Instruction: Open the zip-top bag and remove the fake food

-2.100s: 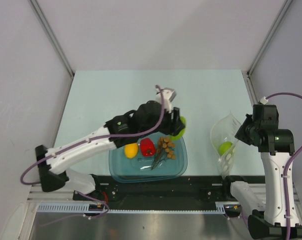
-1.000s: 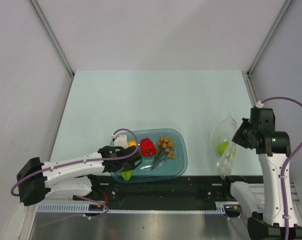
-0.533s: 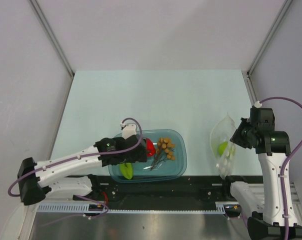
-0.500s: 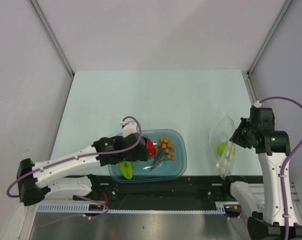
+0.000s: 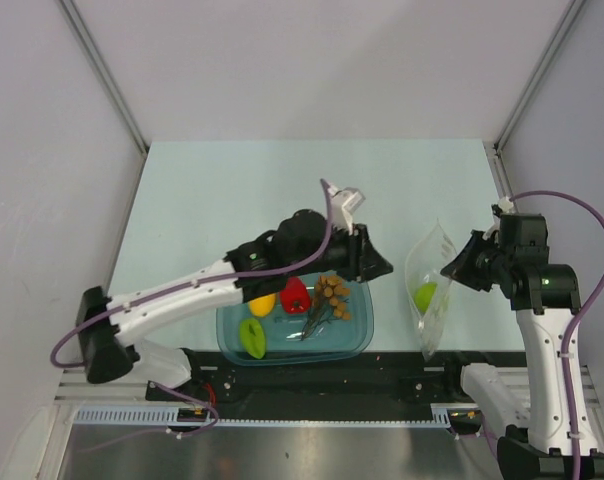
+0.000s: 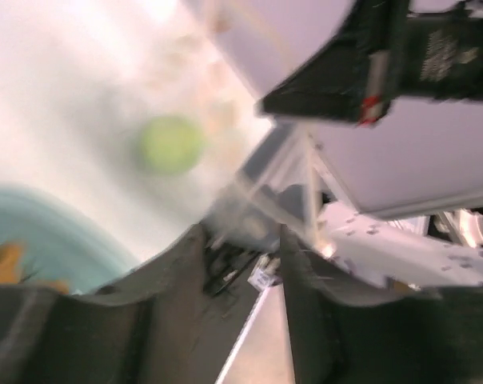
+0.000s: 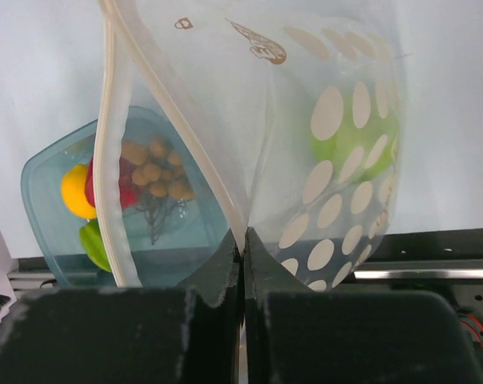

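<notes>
The zip-top bag (image 5: 428,285), clear with white dots, hangs open from my right gripper (image 5: 454,272), which is shut on its edge. A yellow-green fruit (image 5: 425,296) sits inside it. In the right wrist view the jaws (image 7: 243,238) pinch one lip of the bag (image 7: 305,104) with the fruit (image 7: 355,144) behind the dots. My left gripper (image 5: 380,267) is open and empty, just left of the bag; its blurred view shows the fruit (image 6: 171,144) ahead. A yellow fruit (image 5: 262,303), a red piece (image 5: 295,294), a green piece (image 5: 251,337) and orange-brown balls (image 5: 332,292) lie in the tub.
The teal translucent tub (image 5: 362,335) stands at the table's near edge, left of the bag; it also shows in the right wrist view (image 7: 41,228). My left arm reaches across above the tub's far side. The black rail runs along the near edge.
My left gripper let the green piece go in the tub, then swung up and right toward the bag. My right gripper shifted the bag slightly left and held it more upright.
</notes>
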